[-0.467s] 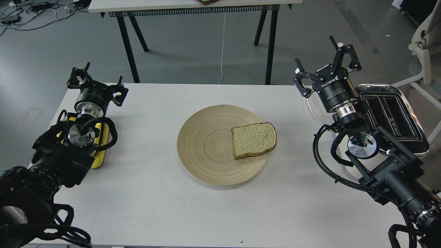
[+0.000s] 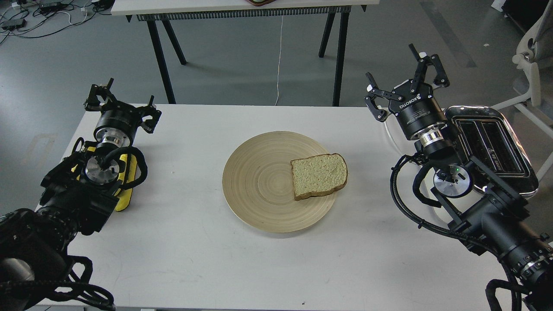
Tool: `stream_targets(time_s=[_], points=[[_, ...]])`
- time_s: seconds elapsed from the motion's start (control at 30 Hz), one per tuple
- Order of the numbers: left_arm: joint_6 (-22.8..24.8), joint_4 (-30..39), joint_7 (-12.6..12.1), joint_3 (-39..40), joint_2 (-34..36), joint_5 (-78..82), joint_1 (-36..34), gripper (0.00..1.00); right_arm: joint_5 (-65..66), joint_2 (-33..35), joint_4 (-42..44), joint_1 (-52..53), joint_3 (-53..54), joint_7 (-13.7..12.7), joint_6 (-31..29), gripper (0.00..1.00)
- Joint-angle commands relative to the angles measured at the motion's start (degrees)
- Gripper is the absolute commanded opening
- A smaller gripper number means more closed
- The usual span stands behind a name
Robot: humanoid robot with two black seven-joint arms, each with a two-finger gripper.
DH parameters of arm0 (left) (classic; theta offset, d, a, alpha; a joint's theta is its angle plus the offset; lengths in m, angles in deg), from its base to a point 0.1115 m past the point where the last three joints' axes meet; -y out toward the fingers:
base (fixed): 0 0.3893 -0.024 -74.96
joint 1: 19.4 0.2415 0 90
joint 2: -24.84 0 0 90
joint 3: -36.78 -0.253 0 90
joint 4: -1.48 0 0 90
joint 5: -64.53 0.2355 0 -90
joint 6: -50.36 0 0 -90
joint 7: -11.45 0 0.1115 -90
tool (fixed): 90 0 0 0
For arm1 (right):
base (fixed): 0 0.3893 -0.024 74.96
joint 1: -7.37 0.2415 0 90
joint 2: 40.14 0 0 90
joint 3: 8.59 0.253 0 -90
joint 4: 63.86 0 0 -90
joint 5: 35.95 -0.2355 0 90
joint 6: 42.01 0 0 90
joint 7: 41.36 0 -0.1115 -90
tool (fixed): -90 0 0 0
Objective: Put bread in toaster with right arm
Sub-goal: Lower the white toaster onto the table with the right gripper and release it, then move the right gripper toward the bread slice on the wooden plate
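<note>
The bread (image 2: 319, 175), a pale tan slice with a brown crust, lies flat on the right side of a round wooden plate (image 2: 259, 181) at the table's middle. The toaster (image 2: 492, 147), chrome-topped with two black slots, stands at the table's right edge, partly hidden behind my right arm. My right gripper (image 2: 404, 84), marked ROBOTIQ, is open and empty. It points up and away near the table's far right, left of the toaster and well apart from the bread. My left gripper (image 2: 119, 101) is open and empty at the table's far left corner.
The white table (image 2: 181, 250) carries the plate and toaster. A yellow part (image 2: 125, 185) sits on my left arm. A second table with black legs (image 2: 164, 56) stands beyond. A white chair (image 2: 531, 65) is at the right, and a white cord (image 2: 278, 60) hangs behind.
</note>
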Motion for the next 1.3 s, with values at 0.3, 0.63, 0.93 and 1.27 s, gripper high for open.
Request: stream_targets(time_s=[0.3,0.63,0.93,1.27], points=[[0.0,0.0,0.0,0.0,0.0,0.0,0.0,1.0,21.5,11.6,-2.2,16.3,-13.8,-2.3,13.8,0.99],[0.0,0.0,0.0,0.0,0.0,0.0,0.0,1.0,22.5,13.3,-5.5,28.2,-49.2,-2.7,33.9,0.99],[0.0,0.0,0.1,0.0,0.0,0.0,0.0,1.0,15.6,15.6,-10.7,30.0,-65.5,-3.8,37.5,0.99],[0.0,0.0,0.1,0.0,0.0,0.0,0.0,1.0,15.9,16.9,-11.6,29.1,-73.9,-5.0,37.2,0.99]])
